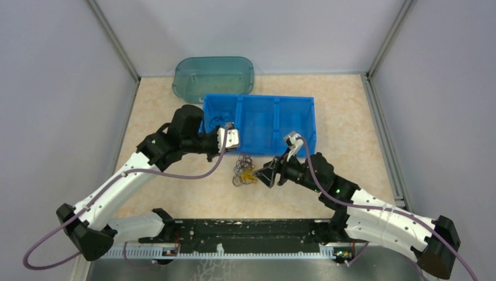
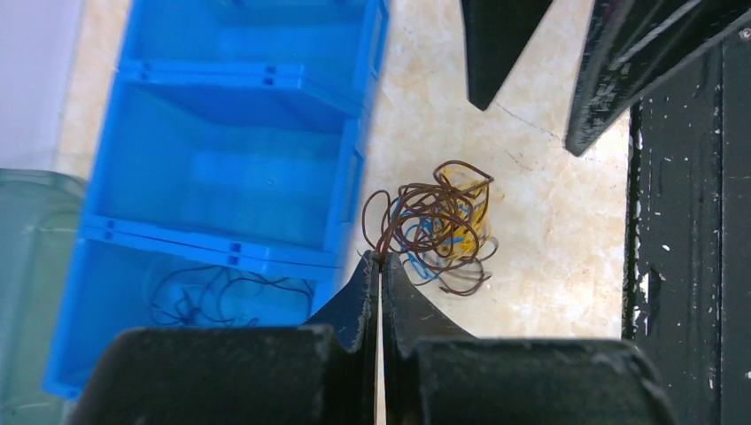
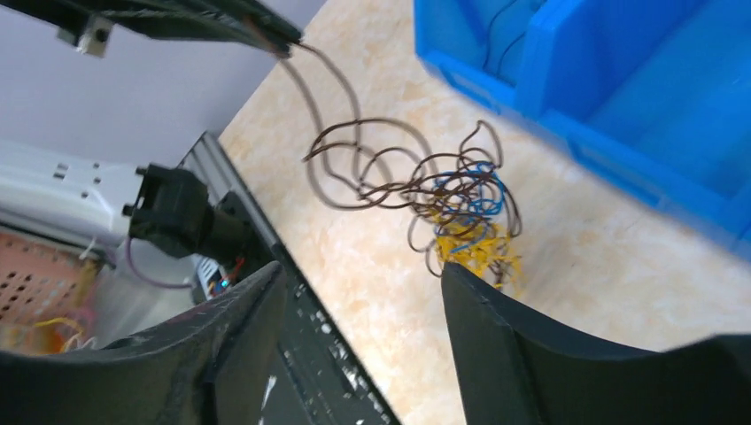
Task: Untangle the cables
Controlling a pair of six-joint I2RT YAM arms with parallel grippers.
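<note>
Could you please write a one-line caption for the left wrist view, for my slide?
Left fingers pinch the tangled cables by a brown loop, beside the blue bin.

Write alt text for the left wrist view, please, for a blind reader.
The shut left gripper pinches a brown strand of the cable tangle, brown, blue and yellow, above the beige table. Left of it stands a blue divided bin, dark wires in its nearest compartment.
</note>
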